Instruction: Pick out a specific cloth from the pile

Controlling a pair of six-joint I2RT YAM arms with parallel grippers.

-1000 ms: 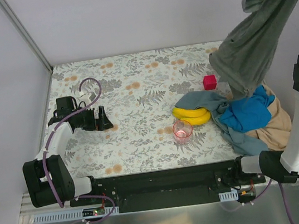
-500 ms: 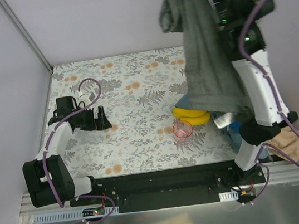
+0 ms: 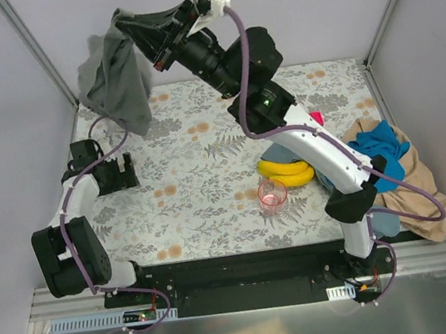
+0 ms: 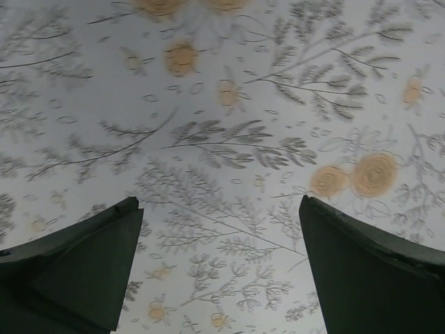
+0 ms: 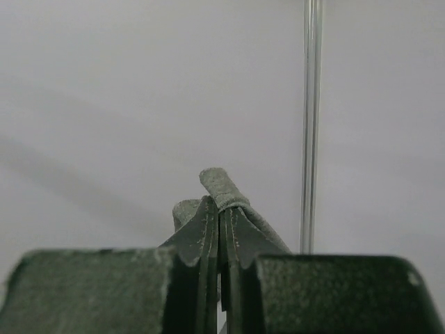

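Observation:
The cloth (image 3: 114,76), dark grey-green and plain, hangs in the air over the table's back left corner. My right gripper (image 3: 155,36) is shut on its top edge, high up near the back wall. In the right wrist view a folded bit of the cloth (image 5: 224,186) pokes out above the right gripper (image 5: 220,233), whose jaws are pressed together on it. The pile (image 3: 396,170) of bright blue, tan and slate blue cloths lies at the table's right edge. My left gripper (image 3: 115,173) rests low at the left; in its wrist view the left gripper (image 4: 219,275) stands open over bare tablecloth.
A bunch of bananas (image 3: 285,173) and a pink cup (image 3: 272,194) sit near the table's middle right, under the right arm's span. A small red block (image 3: 315,119) peeks out behind that arm. White walls and a metal post (image 5: 310,125) close in the back.
My right arm has swung from the far right across the back to the upper left, carrying the cloth clear of the pile. The left gripper has shifted slightly left.

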